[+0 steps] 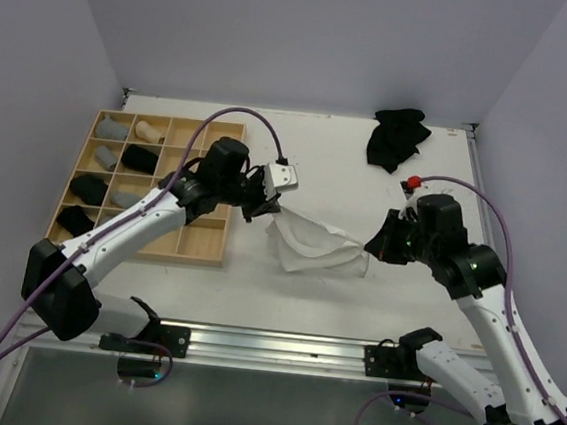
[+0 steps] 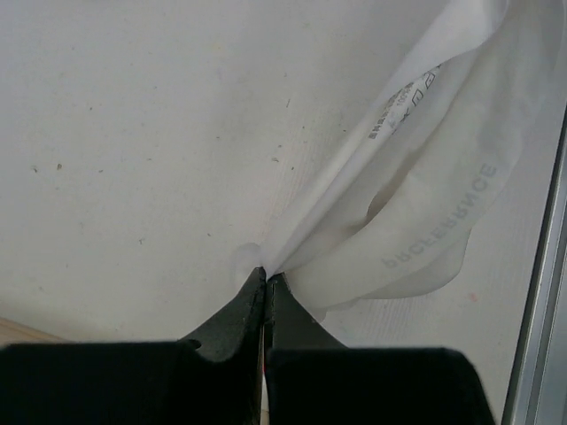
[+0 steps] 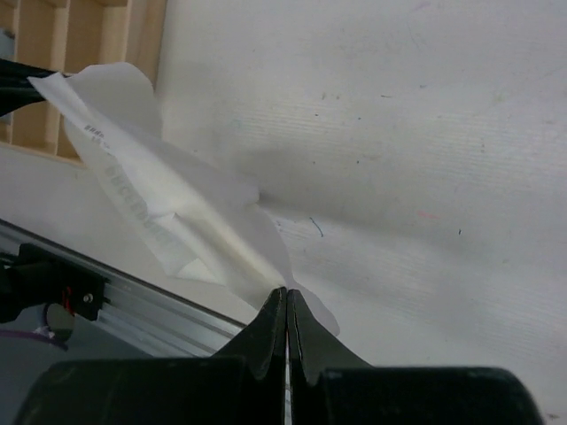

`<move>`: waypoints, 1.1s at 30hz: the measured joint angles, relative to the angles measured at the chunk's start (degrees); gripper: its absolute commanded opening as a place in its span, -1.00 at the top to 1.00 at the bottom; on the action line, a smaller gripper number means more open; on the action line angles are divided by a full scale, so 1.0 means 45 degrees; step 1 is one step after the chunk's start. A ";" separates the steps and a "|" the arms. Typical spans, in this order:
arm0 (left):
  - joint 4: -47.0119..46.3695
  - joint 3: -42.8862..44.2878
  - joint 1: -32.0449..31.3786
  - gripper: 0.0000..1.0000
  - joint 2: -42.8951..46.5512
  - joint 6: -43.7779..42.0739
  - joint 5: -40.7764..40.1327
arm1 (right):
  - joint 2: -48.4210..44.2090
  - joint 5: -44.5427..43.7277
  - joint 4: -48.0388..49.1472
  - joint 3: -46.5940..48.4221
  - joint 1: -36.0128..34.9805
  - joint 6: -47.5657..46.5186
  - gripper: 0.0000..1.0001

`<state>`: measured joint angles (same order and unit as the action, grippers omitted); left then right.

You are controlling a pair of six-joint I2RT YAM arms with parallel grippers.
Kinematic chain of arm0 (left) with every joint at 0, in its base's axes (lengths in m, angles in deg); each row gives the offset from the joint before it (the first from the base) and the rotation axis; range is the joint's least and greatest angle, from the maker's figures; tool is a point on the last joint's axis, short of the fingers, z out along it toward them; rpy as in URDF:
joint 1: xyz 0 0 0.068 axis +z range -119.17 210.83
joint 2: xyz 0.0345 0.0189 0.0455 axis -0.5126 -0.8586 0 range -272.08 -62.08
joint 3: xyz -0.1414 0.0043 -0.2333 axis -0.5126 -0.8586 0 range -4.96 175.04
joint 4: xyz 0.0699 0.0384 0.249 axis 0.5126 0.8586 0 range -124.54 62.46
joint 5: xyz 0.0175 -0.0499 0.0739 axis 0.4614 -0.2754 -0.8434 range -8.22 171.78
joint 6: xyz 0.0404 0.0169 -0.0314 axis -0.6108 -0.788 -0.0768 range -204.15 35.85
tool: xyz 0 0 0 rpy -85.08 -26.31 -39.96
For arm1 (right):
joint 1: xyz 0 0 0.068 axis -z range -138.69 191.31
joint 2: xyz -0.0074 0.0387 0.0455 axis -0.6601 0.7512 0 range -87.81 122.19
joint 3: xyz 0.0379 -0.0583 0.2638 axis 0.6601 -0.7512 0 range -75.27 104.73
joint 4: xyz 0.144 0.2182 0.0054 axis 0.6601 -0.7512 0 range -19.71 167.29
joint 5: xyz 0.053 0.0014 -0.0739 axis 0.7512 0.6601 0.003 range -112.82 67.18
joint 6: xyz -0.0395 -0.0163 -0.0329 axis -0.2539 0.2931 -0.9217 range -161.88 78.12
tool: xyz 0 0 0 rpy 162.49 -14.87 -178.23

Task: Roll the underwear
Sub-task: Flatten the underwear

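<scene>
Top external shows thin white underwear (image 1: 312, 247), limp and creased.

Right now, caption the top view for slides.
Left gripper and right gripper pinch opposite ends of white underwear beside wooden tray.

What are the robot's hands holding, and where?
Both grip the white underwear: the left gripper pinches one end, the right gripper the opposite end.

The white-and-black left arm (image 1: 131, 230) reaches from the table's near edge toward its centre. Its black two-finger left gripper (image 1: 267, 211) is clamped on the white cloth underwear (image 1: 310, 247). The right arm (image 1: 487, 292) angles inward, and the right gripper (image 1: 369, 247) pinches the opposite end.
</scene>
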<state>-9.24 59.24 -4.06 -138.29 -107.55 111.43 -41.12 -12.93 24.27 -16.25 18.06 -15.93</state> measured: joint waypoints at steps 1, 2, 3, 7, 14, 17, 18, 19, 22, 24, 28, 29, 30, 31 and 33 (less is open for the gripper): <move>0.0078 0.0141 -0.0010 1.00 -0.0136 0.0136 -0.0146 | 0.0447 -0.0097 0.0097 -0.0010 0.0005 0.0039 1.00; 0.0141 0.0345 -0.0019 1.00 -0.0452 0.0330 -0.0306 | 0.0981 -0.0301 0.0233 0.0000 0.0010 0.0083 1.00; 0.0199 0.0661 -0.0024 1.00 -0.0903 0.0461 -0.0447 | 0.1564 -0.0447 0.0427 0.0000 0.0053 0.0136 1.00; 0.0413 0.3385 -0.0068 0.71 -0.4779 0.1112 -0.1433 | 0.4172 -0.0923 0.1229 0.0029 0.0894 0.0335 0.91; 0.1938 1.2254 0.0248 0.06 -1.2522 0.2414 -0.3099 | 0.7475 -0.0534 0.2472 0.0015 0.5527 0.0617 -0.02; 0.1768 1.1171 0.0583 0.01 -1.1744 0.2603 -0.3298 | 0.7596 -0.0389 0.2429 0.0019 0.5965 0.0525 0.16; 0.1200 0.9656 0.0714 0.01 -1.0729 0.2487 -0.3288 | 0.7509 -0.0155 0.2453 0.0019 0.5906 0.0471 0.20; 0.1127 0.8456 0.0831 0.01 -0.9836 0.2341 -0.3181 | 0.7397 0.0083 0.2497 -0.0010 0.5877 0.0461 0.30; 0.0962 0.5474 0.0947 0.04 -0.7344 0.1914 -0.2623 | 0.6732 0.0680 0.2701 -0.0355 0.5770 0.0466 0.41; 0.0821 0.4022 0.0831 0.06 -0.6062 0.1700 -0.2278 | 0.6188 0.1035 0.2861 -0.0753 0.5746 0.0481 0.42; 0.0534 0.2021 0.0107 0.10 -0.4935 0.1627 -0.1836 | 0.6008 0.1404 0.3317 -0.1394 0.5445 0.0641 0.45; 0.0471 0.1666 -0.0131 0.10 -0.4930 0.1656 -0.1831 | 0.6096 0.1413 0.3405 -0.1452 0.5299 0.0675 0.45; 0.0423 0.1423 -0.0306 0.10 -0.4969 0.1710 -0.1851 | 0.6251 0.1409 0.3521 -0.1491 0.5042 0.0719 0.45; 0.0398 0.1190 -0.0534 0.10 -0.5027 0.1753 -0.1914 | 0.6431 0.1399 0.3672 -0.1515 0.4770 0.0758 0.45; 0.0301 0.1001 -0.0933 0.10 -0.5221 0.1923 -0.2021 | 0.6815 0.1379 0.4017 -0.1525 0.4303 0.0792 0.45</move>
<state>-7.88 63.75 -8.26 -161.78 -98.89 102.34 -10.45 -6.72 42.35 -23.11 37.43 -12.36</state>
